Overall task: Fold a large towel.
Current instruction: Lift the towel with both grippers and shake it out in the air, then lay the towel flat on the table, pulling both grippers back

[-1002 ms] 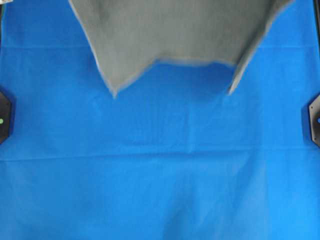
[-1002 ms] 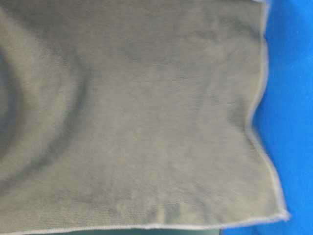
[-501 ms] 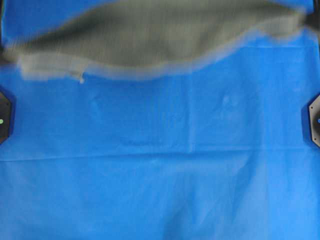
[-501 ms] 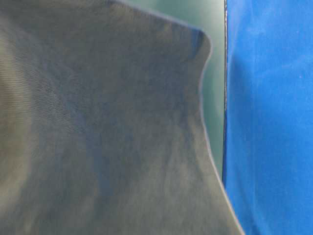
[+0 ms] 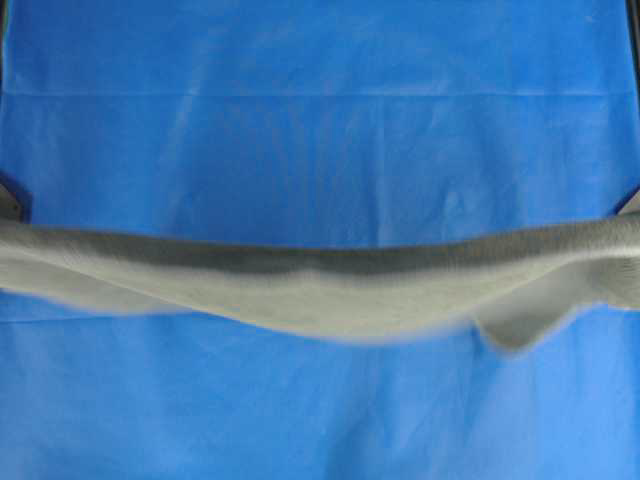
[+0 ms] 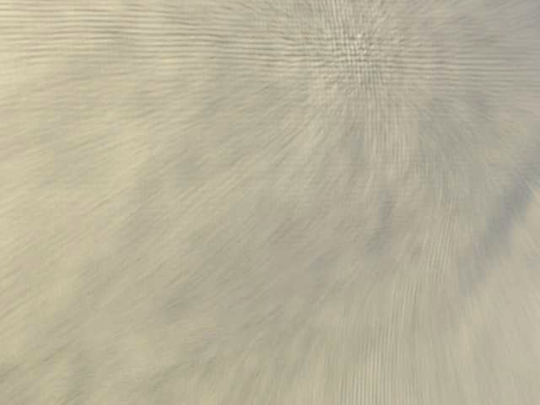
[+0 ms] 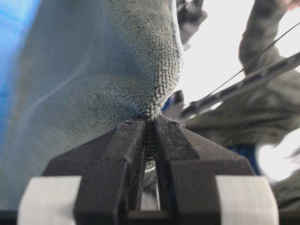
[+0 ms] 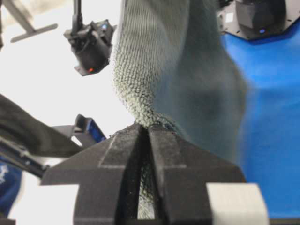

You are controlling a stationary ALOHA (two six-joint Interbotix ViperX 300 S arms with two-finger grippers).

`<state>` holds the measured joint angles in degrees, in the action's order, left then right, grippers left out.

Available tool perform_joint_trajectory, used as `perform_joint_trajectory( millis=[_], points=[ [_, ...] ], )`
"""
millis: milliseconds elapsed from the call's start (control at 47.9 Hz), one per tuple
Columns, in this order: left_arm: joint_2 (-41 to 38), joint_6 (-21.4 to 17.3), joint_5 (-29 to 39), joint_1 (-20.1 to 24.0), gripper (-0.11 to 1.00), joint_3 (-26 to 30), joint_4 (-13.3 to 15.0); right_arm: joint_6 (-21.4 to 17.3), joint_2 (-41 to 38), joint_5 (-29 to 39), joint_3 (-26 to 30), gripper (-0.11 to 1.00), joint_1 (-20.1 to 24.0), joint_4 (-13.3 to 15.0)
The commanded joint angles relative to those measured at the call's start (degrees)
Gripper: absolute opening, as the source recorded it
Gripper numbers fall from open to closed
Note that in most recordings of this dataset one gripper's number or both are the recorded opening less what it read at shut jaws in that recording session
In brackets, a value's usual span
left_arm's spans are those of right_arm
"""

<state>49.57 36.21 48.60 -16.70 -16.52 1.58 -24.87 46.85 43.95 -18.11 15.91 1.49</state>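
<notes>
The grey-green fuzzy towel (image 5: 330, 290) stretches as a blurred band across the whole width of the overhead view, held up above the blue sheet, with a small flap hanging at its right (image 5: 515, 335). It fills the table-level view (image 6: 270, 202) as a blur. My left gripper (image 7: 151, 123) is shut on the towel (image 7: 140, 61), cloth pinched between its black fingers (image 7: 126, 140). My right gripper (image 8: 147, 126) is also shut on the towel (image 8: 159, 56), which rises from its fingertips (image 8: 168, 140). Neither gripper shows in the overhead view.
The bright blue table sheet (image 5: 320, 120) covers the table. A black arm base (image 8: 260, 16) stands at the sheet's far edge in the right wrist view. A black camera mount (image 8: 91, 44) hangs beyond the table. A person's arm (image 7: 267, 28) shows in the left wrist view.
The towel has swept from the top of the overhead view down to its middle, now drawn out into a long band. It has come right up against the table-level camera.
</notes>
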Motion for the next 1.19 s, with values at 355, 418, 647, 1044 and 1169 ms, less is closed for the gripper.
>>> perform_joint_trajectory(
  millis=[355, 418, 647, 1044, 1169],
  points=[
    [-0.3, -0.2, 8.7, 16.7, 0.02, -3.9, -0.4, -10.4, -0.7, 11.2, -1.0, 0.05, -4.3, 15.2],
    [-0.6, -1.1, 8.4, 18.7, 0.02, -7.1, -0.4, -13.1, -1.9, 14.8, -3.4, 0.05, -5.5, 18.0],
    [-4.3, -6.9, 5.4, 29.6, 0.02, -18.3, -1.0, -21.2, -5.1, 22.1, -11.7, 0.05, -11.1, 29.7],
    [-10.6, -28.3, -10.6, 52.2, 0.02, -23.8, -0.7, -22.6, -5.4, 16.5, -20.2, 0.05, -33.4, 41.9],
    [-12.6, -31.6, -12.2, 54.1, 0.02, -22.9, -0.7, -22.5, -5.5, 10.5, -23.3, 0.05, -38.2, 41.9]
  ],
)
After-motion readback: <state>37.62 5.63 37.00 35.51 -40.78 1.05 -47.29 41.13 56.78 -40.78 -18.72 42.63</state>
